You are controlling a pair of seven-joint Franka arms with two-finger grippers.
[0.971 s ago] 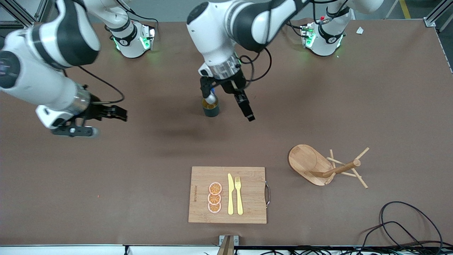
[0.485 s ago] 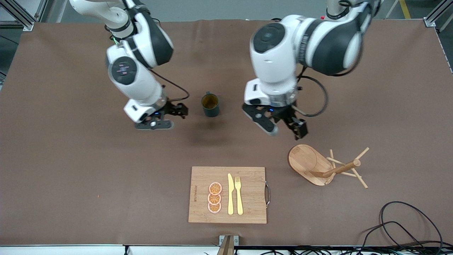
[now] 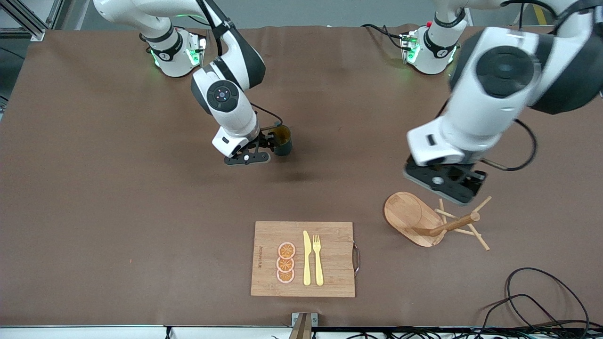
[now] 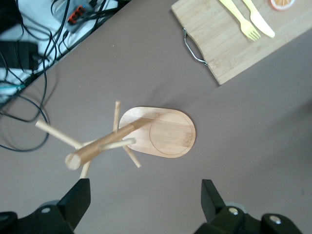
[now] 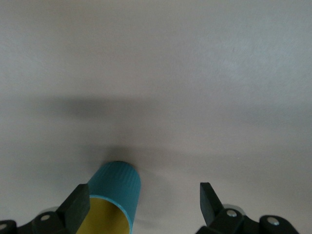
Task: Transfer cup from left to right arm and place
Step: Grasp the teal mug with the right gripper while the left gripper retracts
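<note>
The cup stands upright mid-table, toward the robots' edge. The right tool, fingers spread and empty, sits just beside it and should centre on its ribbed wall before clamping. The left tool, released, hangs over the peg stand, with open table between

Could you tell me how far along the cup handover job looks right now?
Nothing looks done yet: the ribbed dark teal mug stands on the brown table, unheld. In hand: the right tool, open, beside it. The left tool hangs open over the upright wooden peg stand. Grasp, handover and placing remain.
</note>
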